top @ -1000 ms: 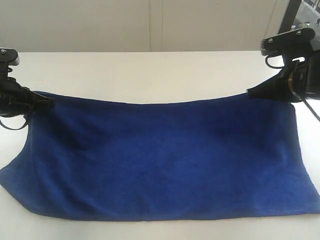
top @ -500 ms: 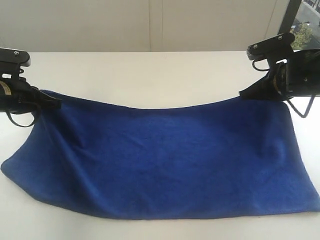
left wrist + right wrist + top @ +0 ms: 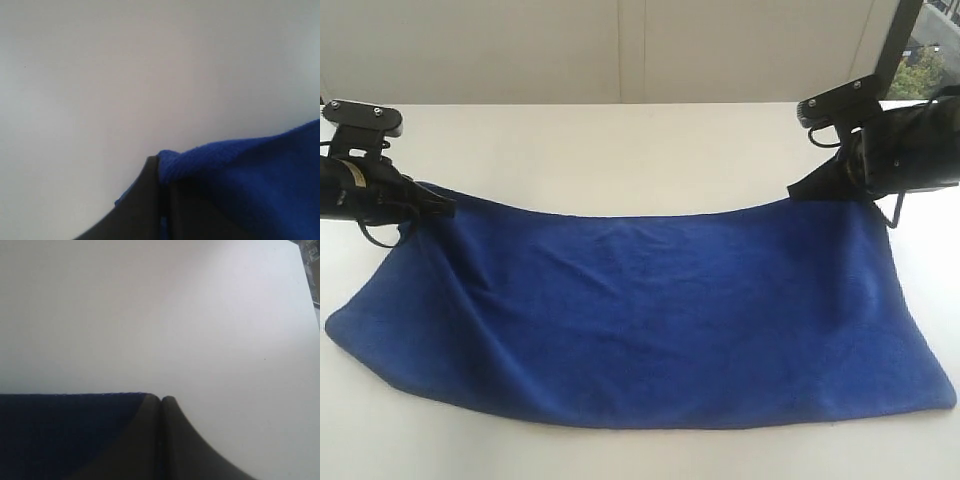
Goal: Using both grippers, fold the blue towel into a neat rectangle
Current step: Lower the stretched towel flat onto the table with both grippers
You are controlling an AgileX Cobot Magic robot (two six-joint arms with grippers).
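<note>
Bare white table (image 3: 620,150) lies beyond the blue towel (image 3: 640,320), whose lifted far edge spans the middle

The left gripper (image 3: 448,207) and right gripper (image 3: 792,192) have drawn in toward each other over the table (image 3: 620,140), each tip now nearer the middle of the exterior view. The held far edge of the blue towel (image 3: 650,310) spans a shorter stretch, and its near edge has slid slightly farther from the camera.
</note>
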